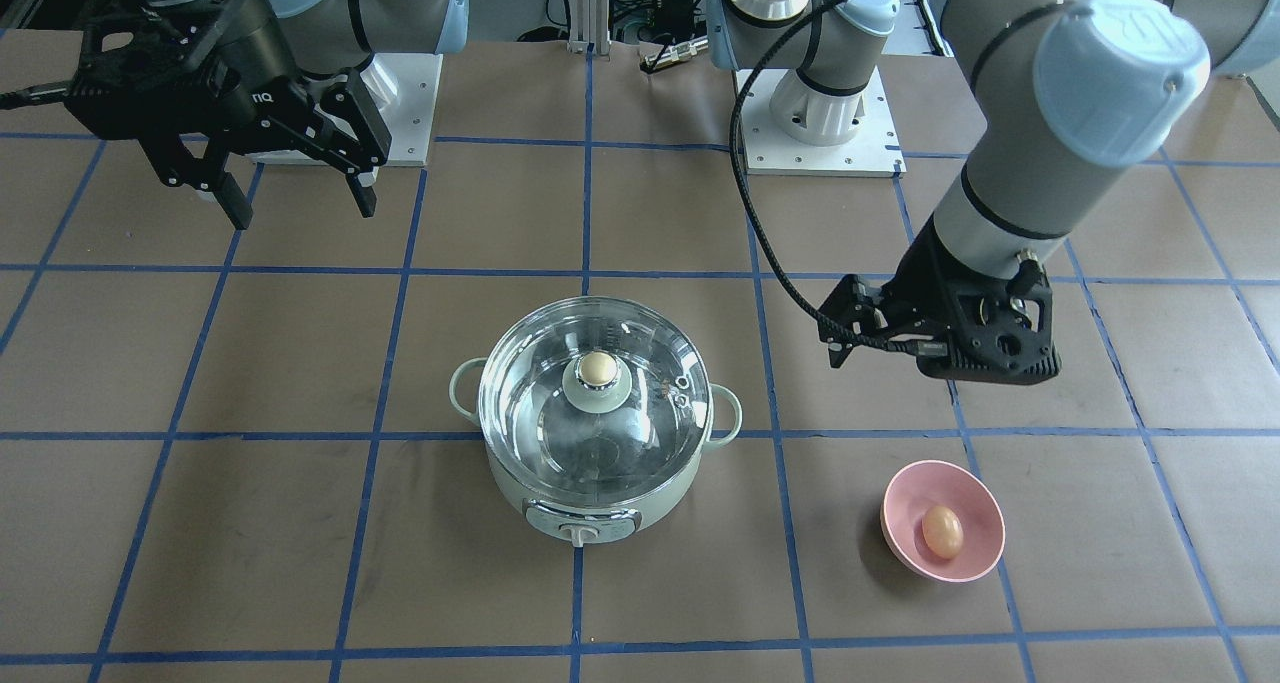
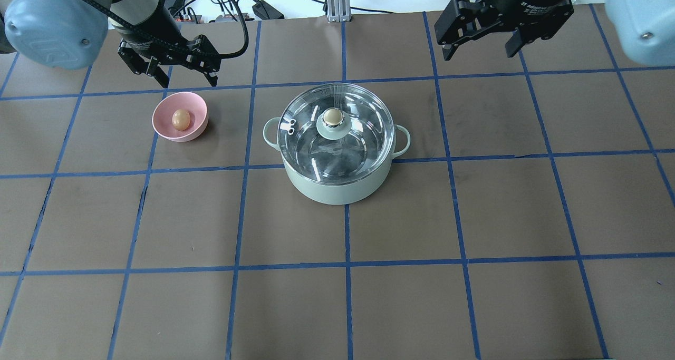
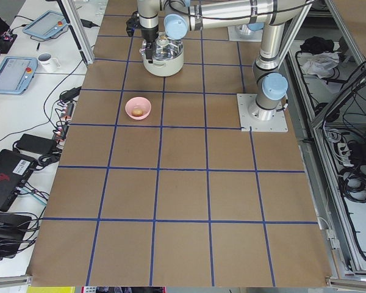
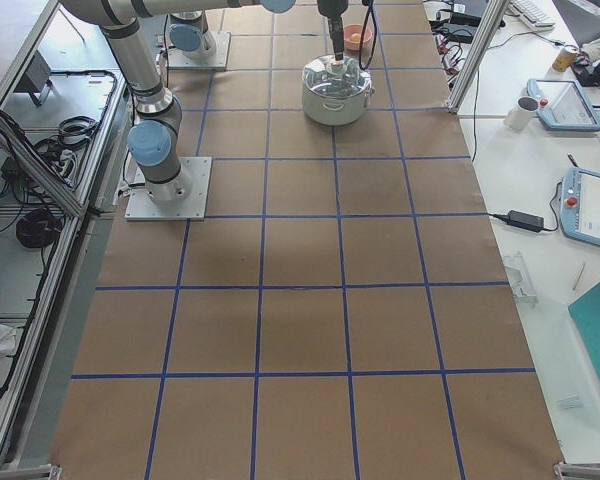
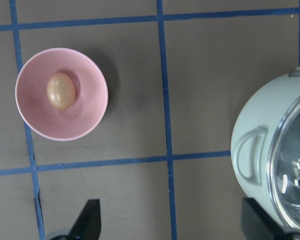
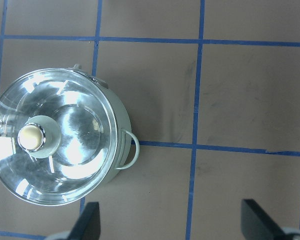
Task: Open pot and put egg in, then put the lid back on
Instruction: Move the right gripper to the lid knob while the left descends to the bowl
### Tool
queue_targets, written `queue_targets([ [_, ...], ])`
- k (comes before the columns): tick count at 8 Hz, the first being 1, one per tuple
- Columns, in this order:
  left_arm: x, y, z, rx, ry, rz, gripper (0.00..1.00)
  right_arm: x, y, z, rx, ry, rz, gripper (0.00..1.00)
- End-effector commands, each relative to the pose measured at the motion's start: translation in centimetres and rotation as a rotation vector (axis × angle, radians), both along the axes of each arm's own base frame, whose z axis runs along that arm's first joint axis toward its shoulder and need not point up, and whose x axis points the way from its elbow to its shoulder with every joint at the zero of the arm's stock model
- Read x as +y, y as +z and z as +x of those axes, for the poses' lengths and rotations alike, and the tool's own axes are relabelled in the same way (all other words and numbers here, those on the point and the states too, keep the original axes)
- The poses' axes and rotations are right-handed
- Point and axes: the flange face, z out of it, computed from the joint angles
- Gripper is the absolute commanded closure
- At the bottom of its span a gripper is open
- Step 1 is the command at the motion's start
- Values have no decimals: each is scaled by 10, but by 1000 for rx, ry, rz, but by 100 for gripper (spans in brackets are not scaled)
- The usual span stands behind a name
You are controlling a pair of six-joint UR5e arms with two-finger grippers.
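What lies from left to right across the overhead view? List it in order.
pink bowl holding the egg → pot with the lid on it → right tool, open, above the table's far side

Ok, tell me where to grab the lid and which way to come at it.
Take the lid by its beige knob, coming straight down with a finger on either side. The knob stands upright at the centre and looks small enough to pinch; the glass dome is wide, smooth and sloping. The lid sits level on the pot, so a vertical lift should clear it.
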Motion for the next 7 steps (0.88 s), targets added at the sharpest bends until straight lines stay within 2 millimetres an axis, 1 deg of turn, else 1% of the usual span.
queue_targets([
  [1, -52, -96, 52, 17, 9, 86, 0, -5, -12, -2, 20, 39, 12, 0],
  [2, -60, -117, 73, 22, -26, 111, 0, -16, -25, 5, 6, 33, 39, 0],
  [3, -69, -134, 98, 30, -58, 104, 0, -23, -31, 20, 7, -39, 40, 0],
  [4, -78, -148, 107, 21, -64, 74, 0, -25, -39, 51, 30, -51, 6, 0],
  [5, -86, -166, 111, 16, -119, 66, 0, -35, -65, 94, 14, -103, 1, 0],
  [6, -95, -183, 113, 8, -130, 41, 0, -36, -87, 135, 12, -125, -3, 0],
  [7, -102, -205, 118, 5, -150, 31, 0, -40, -111, 154, 52, -127, 6, 0],
])
